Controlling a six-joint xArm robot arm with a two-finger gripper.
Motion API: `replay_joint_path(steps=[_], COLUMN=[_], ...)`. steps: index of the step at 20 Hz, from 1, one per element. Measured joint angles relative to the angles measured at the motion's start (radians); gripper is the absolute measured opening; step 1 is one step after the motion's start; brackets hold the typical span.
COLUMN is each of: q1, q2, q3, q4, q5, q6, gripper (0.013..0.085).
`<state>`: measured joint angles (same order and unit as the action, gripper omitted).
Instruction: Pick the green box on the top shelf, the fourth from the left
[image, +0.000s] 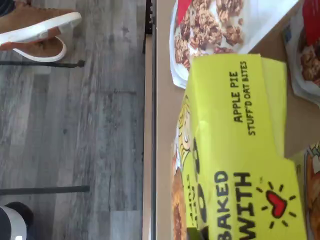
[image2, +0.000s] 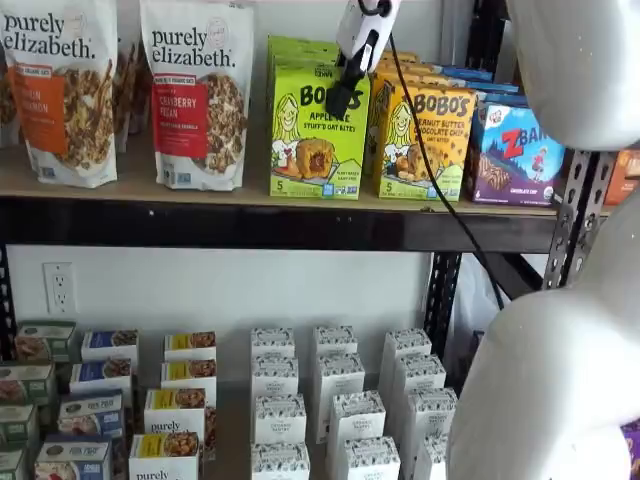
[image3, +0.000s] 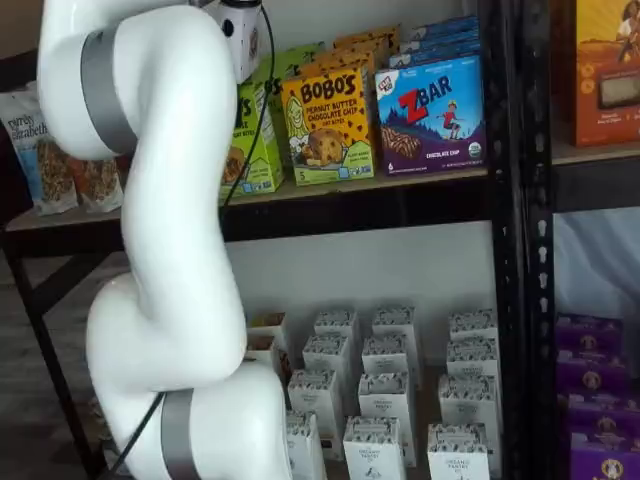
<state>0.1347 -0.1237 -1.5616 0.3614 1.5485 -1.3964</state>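
Shelf view footage shows the gripper (image2: 340, 100) hanging in front of the green box (image2: 317, 130), its black fingers (image2: 345, 92) seen side-on over the carton's upper front, so I cannot tell whether they are parted or closed. The green box stands upright on the top shelf (image2: 300, 228), with a cranberry pecan granola bag (image2: 195, 95) on one side and the yellow-orange Bobo's box (image2: 425, 142) on the other. Beyond that one stands a blue Zbar box (image2: 518, 152). From the wrist view, the green box (image: 240, 150) fills much of the picture, beside a granola bag (image: 210, 30), with grey plank floor (image: 75, 125) beyond the shelf's edge.
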Motion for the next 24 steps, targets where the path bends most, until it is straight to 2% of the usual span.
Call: replay_joint_path(steps=[2,3,17,24], q1=[0.0,0.0,0.005,0.02], q2=[0.0,-0.001,-0.002,-0.049], q3=[0.001,0.001,-0.022,0.013], q4=[0.002,0.004,-0.002,-0.007], q5=[-0.002,-0.003,0.058,0.076], q6=[0.0,0.0,0.013,0.03], gripper=[0.025,0.021,0.021,0.021])
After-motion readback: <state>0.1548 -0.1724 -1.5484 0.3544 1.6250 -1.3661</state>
